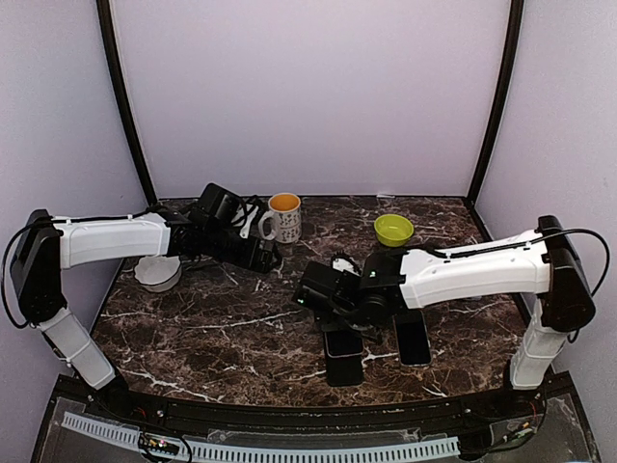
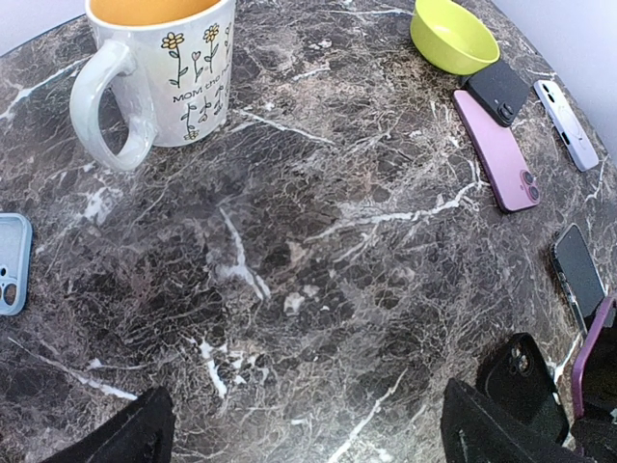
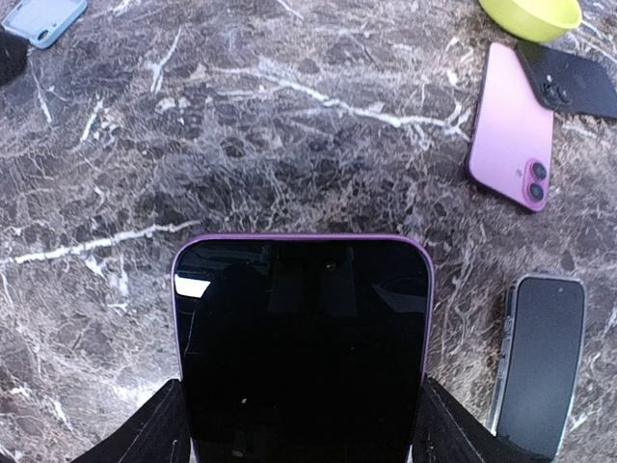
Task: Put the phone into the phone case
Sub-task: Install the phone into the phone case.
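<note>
Right claw (image 3: 299, 415) of mine pinches a dark-screened rectangular phone with a thin purple rim (image 3: 301, 328) across its width, screen up, low over the dark veined marble tabletop (image 3: 289, 145). Whether it touches the marble I cannot tell. My left claw (image 2: 308, 439) hangs spread wide near a white flowered ceramic mug (image 2: 164, 68).

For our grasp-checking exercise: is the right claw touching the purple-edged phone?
Touching. The right wrist view shows the purple-edged phone sitting inside the right claw, with both dark fingers meeting its side edges and no gap showing.
</note>
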`<action>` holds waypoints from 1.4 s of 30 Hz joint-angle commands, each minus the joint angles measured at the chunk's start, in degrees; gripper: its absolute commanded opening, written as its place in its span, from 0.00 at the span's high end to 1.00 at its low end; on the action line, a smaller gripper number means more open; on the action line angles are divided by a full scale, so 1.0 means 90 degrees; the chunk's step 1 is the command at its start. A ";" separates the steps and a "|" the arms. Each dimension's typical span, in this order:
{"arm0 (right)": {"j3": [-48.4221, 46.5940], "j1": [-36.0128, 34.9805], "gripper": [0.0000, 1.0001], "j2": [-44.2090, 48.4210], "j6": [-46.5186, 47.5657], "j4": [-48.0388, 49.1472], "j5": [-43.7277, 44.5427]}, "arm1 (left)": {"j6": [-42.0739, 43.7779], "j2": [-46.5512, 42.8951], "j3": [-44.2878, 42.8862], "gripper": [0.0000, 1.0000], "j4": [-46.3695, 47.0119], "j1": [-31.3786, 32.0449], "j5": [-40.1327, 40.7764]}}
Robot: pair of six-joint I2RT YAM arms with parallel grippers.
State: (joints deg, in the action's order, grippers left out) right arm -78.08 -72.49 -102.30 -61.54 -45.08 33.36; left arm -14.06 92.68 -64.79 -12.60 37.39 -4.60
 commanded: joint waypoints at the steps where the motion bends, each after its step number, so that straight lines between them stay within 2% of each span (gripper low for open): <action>1: 0.0313 -0.0179 0.50 0.0327 -0.0318 0.0521 0.0062 | 0.0059 -0.0044 -0.0153 0.01 -0.0123 -0.0029 0.0049; 16: 0.0922 -0.0344 0.51 0.0088 -0.0580 0.1028 -0.0245 | 0.0013 -0.0078 -0.0164 0.01 -0.0119 -0.0024 -0.0093; 32: 0.1273 -0.0464 0.59 -0.0060 -0.0688 0.1411 -0.0016 | -0.0002 -0.0083 -0.0174 0.01 -0.0123 -0.0033 -0.0207; 42: 0.1205 -0.0499 0.60 -0.0280 -0.0844 0.1186 0.0087 | -0.0009 -0.0088 -0.0174 0.01 -0.0116 -0.0023 -0.0237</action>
State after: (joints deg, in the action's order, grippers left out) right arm -67.02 -76.51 -104.71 -67.53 -33.91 31.44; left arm -14.11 92.68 -64.79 -12.60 37.39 -5.72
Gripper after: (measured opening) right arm 0.731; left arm 0.988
